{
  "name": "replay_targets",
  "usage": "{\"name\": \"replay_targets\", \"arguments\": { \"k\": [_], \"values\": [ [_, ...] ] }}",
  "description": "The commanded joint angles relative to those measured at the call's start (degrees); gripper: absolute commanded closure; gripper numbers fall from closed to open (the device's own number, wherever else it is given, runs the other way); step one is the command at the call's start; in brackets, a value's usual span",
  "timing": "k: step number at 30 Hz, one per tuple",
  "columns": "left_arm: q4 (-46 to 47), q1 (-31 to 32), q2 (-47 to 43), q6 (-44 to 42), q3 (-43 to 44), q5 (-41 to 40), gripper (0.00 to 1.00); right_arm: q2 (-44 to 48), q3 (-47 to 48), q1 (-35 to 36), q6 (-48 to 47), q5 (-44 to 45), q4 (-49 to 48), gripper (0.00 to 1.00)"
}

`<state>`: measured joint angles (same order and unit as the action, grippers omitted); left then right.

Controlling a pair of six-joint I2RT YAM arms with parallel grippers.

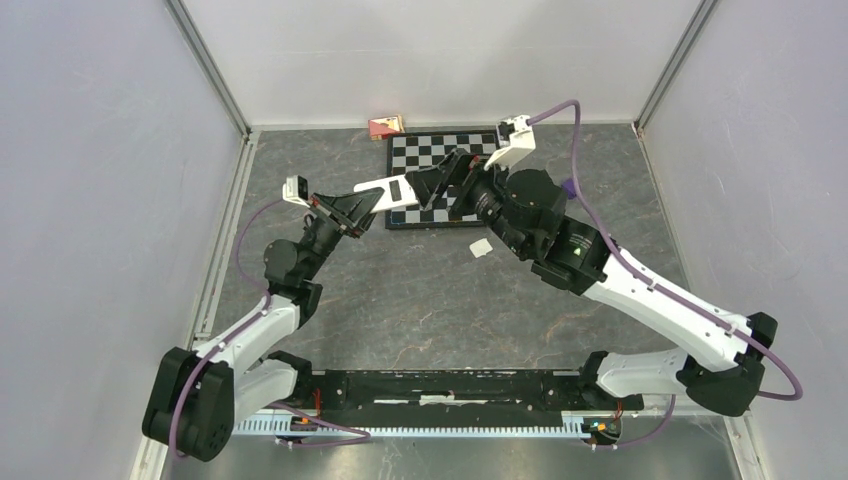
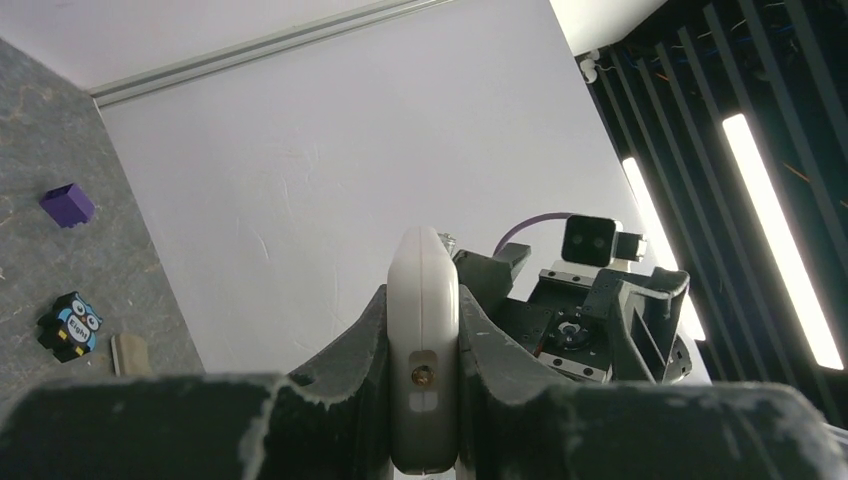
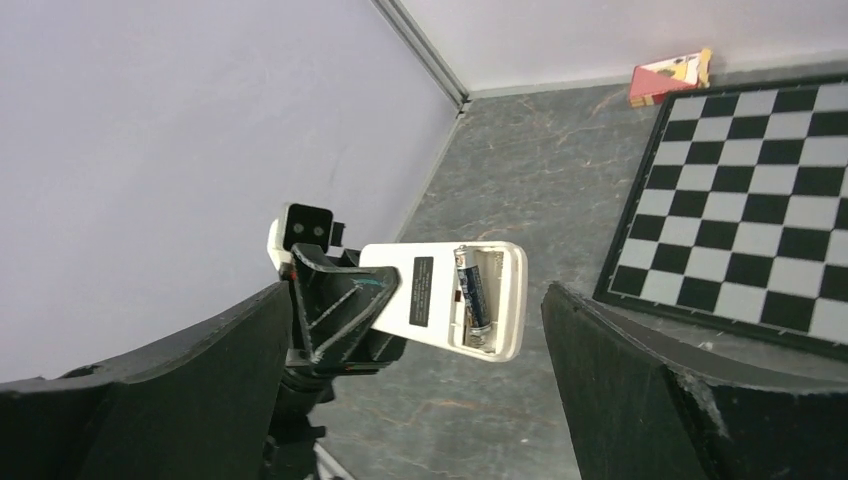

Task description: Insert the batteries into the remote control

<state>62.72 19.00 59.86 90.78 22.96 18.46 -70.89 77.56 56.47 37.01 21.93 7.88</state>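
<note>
The step in hand looks like seating cells in the open back of the remote control, which is held in the air above the counter, beside the chessboard. One battery lies in the compartment; whether it sits fully flat, or whether the slot beside it is filled, I cannot tell. To do this well, the holding arm should be steady with the compartment facing its partner, and any push should land squarely on the cell's middle. The left claw is clamped narrowly on the remote's far end. The right claw gapes wide, holding and touching nothing.
</note>
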Motion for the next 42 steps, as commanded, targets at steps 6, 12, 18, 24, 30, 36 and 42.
{"name": "replay_targets", "arguments": {
  "k": [6,12,18,24,30,36,42],
  "values": [
    [6.76,0.04,1.75,-3.04,3.99,0.82,0.98,2.87,-3.89,-3.68,25.85,-1.67,1.63,0.04],
    [6.71,0.07,1.93,-4.07,4.59,1.97,0.98,2.76,-8.10,-4.89,34.81,-4.67,-1.56,0.07],
    [6.58,0.07,2.01,-5.71,4.90,3.61,0.98,0.98,-9.61,-5.23,39.91,-6.26,-6.63,0.10],
    [8.62,0.04,3.21,-6.32,3.96,4.97,0.98,-0.53,-9.07,-5.70,41.69,-6.06,-8.60,0.11],
    [12.73,0.07,4.66,-6.52,3.53,6.16,0.98,-1.78,-9.46,-6.70,43.82,-7.91,-11.28,0.23],
    [17.94,0.02,7.07,-4.70,2.53,6.10,0.98,-3.08,-10.48,-7.42,45.03,-10.84,-15.66,0.39],
    [17.97,0.07,6.97,-5.09,2.52,6.35,0.98,-3.53,-10.98,-7.60,45.77,-11.87,-16.86,0.48]
  ]
}}
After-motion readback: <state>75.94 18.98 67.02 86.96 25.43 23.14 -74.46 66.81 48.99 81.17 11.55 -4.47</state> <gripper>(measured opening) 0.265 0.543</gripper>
